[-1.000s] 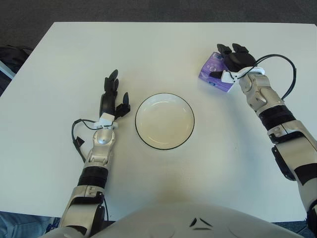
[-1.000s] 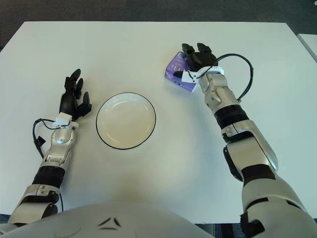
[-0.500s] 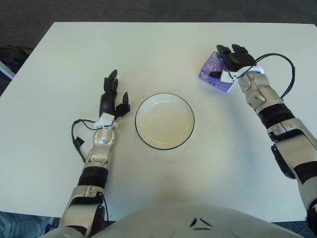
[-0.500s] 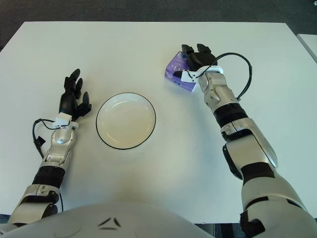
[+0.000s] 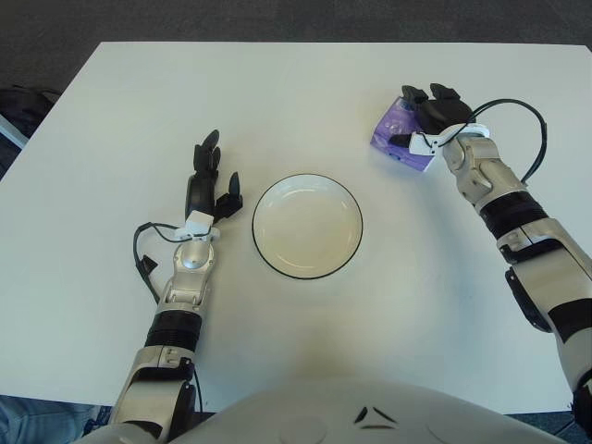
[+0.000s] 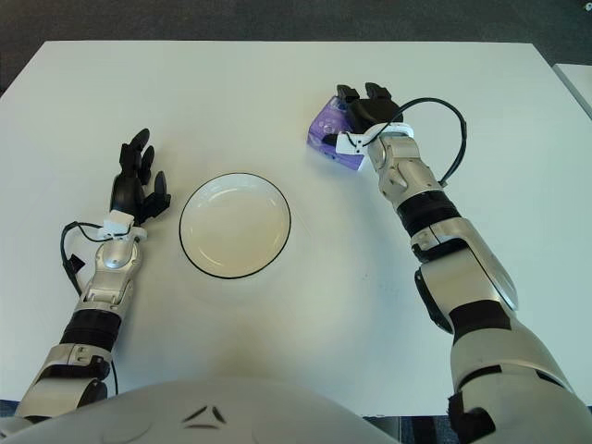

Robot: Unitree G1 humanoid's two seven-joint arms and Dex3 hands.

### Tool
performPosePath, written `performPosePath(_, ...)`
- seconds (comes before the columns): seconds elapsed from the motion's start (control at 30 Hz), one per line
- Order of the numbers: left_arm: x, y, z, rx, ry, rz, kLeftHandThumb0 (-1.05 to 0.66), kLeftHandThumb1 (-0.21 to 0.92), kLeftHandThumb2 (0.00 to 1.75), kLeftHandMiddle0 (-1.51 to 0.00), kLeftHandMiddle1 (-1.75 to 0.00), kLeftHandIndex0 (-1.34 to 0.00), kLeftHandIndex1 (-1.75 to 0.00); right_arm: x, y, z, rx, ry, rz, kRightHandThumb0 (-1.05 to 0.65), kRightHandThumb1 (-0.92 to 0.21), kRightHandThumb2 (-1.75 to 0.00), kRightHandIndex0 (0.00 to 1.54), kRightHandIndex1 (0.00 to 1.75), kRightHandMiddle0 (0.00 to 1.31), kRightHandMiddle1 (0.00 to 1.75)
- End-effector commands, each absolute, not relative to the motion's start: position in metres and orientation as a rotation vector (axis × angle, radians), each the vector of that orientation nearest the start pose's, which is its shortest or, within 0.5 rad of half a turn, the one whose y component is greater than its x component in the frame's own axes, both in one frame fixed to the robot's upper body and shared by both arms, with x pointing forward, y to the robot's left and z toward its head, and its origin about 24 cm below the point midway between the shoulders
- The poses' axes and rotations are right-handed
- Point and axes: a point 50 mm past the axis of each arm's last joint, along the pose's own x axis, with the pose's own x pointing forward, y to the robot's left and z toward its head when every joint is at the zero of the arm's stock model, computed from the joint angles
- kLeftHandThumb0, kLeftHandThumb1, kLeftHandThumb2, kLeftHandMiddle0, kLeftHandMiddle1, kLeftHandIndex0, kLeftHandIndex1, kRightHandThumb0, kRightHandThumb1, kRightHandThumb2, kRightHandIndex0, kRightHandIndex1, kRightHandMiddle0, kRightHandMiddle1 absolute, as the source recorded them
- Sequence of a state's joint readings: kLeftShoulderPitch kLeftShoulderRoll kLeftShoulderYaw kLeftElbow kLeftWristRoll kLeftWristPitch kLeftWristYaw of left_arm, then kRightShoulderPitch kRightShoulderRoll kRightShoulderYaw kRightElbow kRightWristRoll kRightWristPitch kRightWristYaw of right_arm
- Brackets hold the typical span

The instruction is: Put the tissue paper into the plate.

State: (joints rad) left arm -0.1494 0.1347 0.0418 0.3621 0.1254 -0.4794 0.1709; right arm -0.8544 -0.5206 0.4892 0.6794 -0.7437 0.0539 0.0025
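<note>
Fingers of the right hand (image 5: 433, 113) are spread open at the purple tissue pack (image 5: 398, 132), which sits on the white table (image 5: 277, 92), well right of the black-rimmed plate (image 5: 307, 226). Left hand (image 5: 209, 180), fingers spread and empty, shows just left of the plate.

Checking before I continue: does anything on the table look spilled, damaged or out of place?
Nothing stands out. The plate sits upright and empty at the centre, the tissue pack looks intact under the right hand, and the left hand shows left of the plate.
</note>
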Motion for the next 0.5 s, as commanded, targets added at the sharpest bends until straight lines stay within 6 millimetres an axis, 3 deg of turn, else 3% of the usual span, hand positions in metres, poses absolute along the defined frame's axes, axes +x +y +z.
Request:
performPosePath(0.0, 0.225, 0.173, -0.035, 0.203, 0.045, 0.121, -0.65, 0.92, 0.78, -0.31, 0.0, 0.0, -0.57, 0.382, -0.178, 0.108, -1.604, 0.0, 0.23, -1.02, -0.92, -0.27, 0.0, 0.0, 0.0, 0.0)
performPosePath(0.47, 0.227, 0.174, -0.034, 0.203, 0.042, 0.118, -0.66, 0.92, 0.79, -0.3, 0.0, 0.0, -0.57, 0.379, -0.176, 0.085, -1.658, 0.059, 0.312, -1.0, -0.92, -0.28, 0.0, 0.0, 0.0, 0.0)
